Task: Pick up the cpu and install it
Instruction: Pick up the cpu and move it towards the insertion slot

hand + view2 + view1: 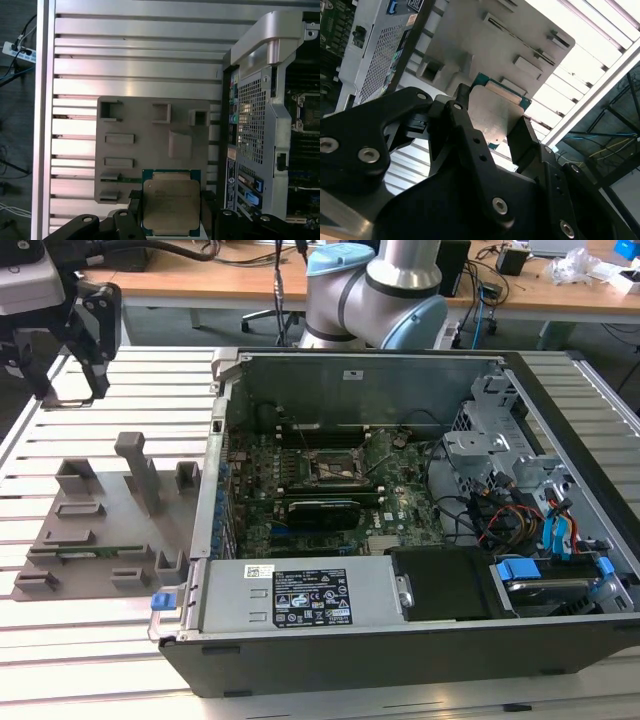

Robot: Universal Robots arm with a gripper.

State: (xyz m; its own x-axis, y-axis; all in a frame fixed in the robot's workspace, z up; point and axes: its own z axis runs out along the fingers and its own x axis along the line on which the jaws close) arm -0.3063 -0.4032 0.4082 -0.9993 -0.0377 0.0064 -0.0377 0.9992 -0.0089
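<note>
Hand (494, 112) pinching cpu (171, 206) (by edges), between fingers (520, 142)

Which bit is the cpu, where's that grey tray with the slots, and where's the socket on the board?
cpu (171, 202), first wrist view, centre of its metal top.
grey tray (110, 530), exterior view, bare flat part of its base.
socket (335, 468), exterior view, inside its square frame.

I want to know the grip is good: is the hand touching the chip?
Touching. In the second wrist view the hand clamps the chip by opposite edges between its fingers, with no gap showing.
</note>
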